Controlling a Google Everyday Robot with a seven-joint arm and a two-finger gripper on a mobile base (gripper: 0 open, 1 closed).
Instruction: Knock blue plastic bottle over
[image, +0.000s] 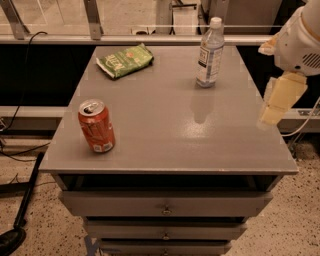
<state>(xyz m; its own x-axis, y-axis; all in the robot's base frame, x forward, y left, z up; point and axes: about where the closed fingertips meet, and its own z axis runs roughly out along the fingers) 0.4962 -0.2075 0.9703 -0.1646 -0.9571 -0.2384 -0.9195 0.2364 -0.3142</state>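
Note:
The blue plastic bottle (209, 52) stands upright near the far right corner of the grey tabletop (175, 135). It is clear with a white cap and a white label. My gripper (272, 110) hangs from the white arm at the right edge of the table. Its pale yellow fingers point down, over the table's right rim. It is to the right of the bottle and nearer the camera, well apart from it. Nothing shows in the gripper.
An orange soda can (96, 125) stands upright near the front left. A green snack bag (125, 60) lies at the far left. The table is a drawer cabinet (165, 205). A railing runs behind it, and cables lie on the floor at left.

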